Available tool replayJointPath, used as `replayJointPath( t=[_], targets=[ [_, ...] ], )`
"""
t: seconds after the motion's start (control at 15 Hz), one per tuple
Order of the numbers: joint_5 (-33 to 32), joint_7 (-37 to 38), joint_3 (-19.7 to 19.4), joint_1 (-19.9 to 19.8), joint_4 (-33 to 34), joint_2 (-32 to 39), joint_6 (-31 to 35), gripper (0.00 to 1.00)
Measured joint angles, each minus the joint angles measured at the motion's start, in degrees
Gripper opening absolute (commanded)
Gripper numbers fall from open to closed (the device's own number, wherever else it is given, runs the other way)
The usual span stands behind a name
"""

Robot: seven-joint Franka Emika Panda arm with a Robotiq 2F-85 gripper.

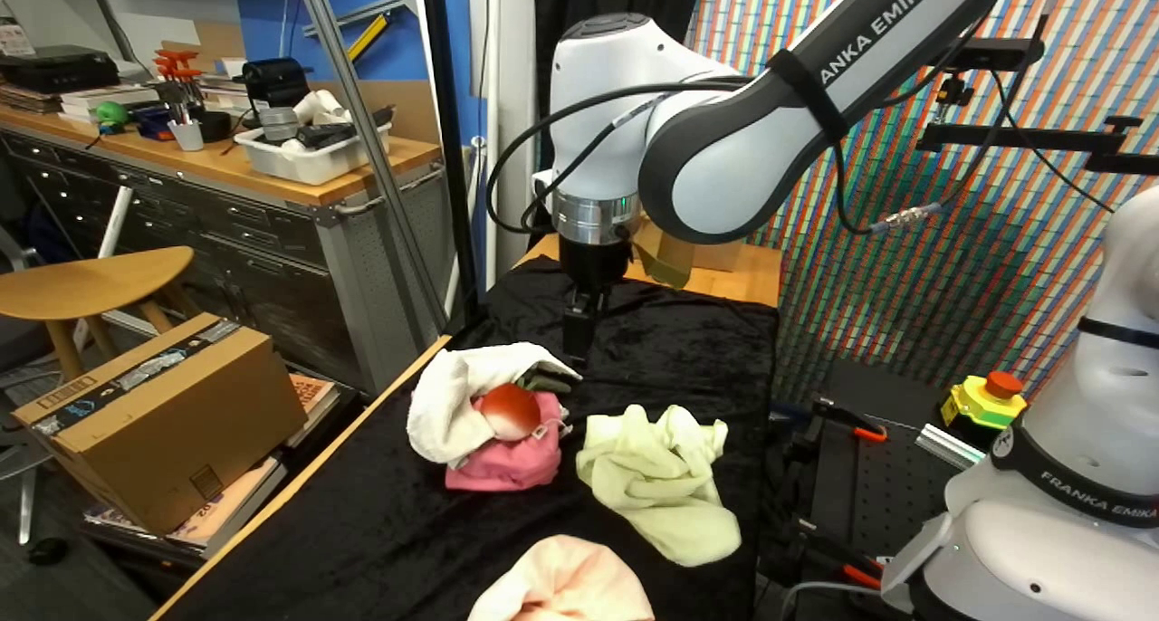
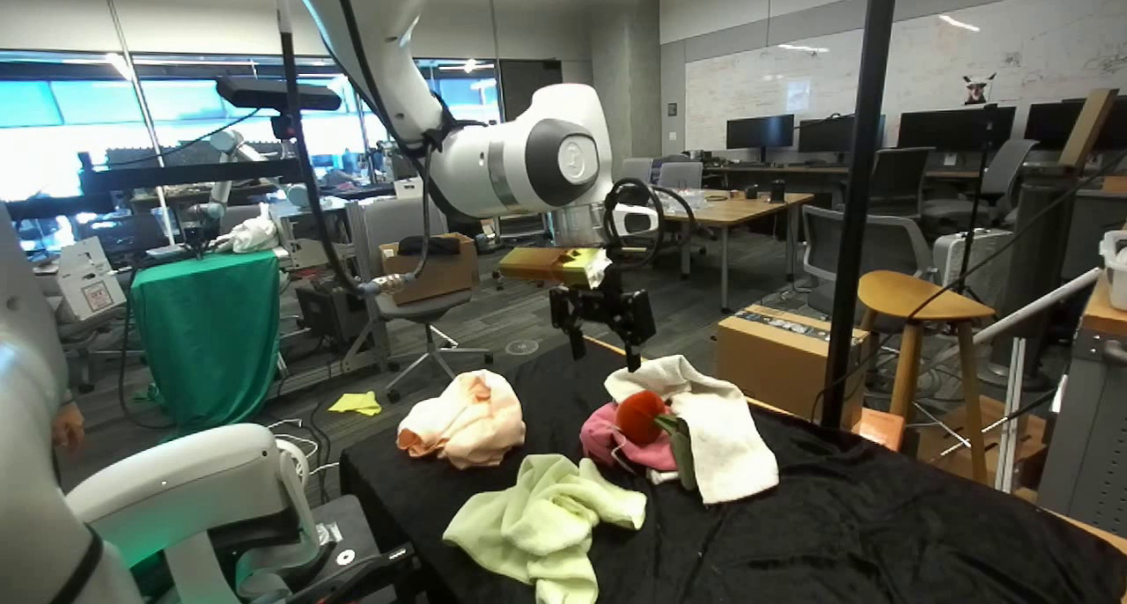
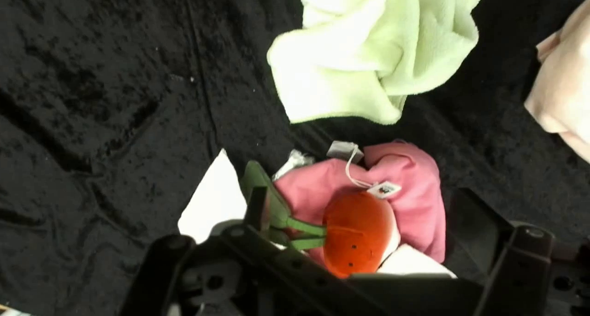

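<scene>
While claw (image 2: 606,356) gapes, red plush (image 3: 357,233) below, apart

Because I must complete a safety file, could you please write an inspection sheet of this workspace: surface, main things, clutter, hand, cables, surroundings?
Surface: black velvety cloth, creased
Main things: red plush radish, resting on pink cloth; white cloth beside it
Clutter: crumpled pale green cloth, peach cloth
Hand: open, holding nothing, near the white cloth
Cables: black cable looping beside the arm
Surroundings: cardboard box, wooden stool, emergency stop button
</scene>
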Motion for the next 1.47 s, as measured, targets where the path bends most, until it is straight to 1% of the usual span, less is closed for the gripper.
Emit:
replayJointPath(
  t=[0.33,0.6,1.27,1.47],
  targets=[
    [3.3,4.1,0.0,1.2,-1.4,2.4,-0.9,1.00],
    [8.4,6.5,0.1,2.0,-3.1,4.6,-0.9,1.00],
    [24.3,6.8,0.5,2.1,-7.3,6.7,-1.0,1.00],
    [27.4,6.6,0.5,1.9,-8.7,6.8,-1.1,1.00]
  ],
)
